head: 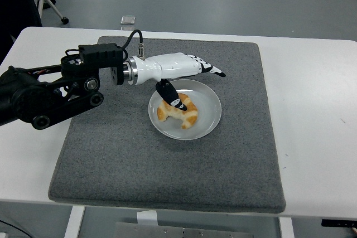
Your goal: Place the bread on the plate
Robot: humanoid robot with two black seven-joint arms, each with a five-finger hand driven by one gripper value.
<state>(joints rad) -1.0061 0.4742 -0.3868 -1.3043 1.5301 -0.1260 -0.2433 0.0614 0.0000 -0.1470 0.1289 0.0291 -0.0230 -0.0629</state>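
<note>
A golden croissant-like bread [179, 114] lies on the white plate [209, 110], left of its middle. My left hand [192, 79] hovers above the plate's far left side with fingers stretched out flat and the thumb [172, 96] hanging down over the bread. It holds nothing. The plate sits on the grey mat [167, 171] near its middle. My right arm does not show.
The grey mat covers most of the white table [318, 115]. My black left arm [44, 96] crosses the mat's left edge. A small clear object [128, 20] lies on the floor beyond the table's far edge.
</note>
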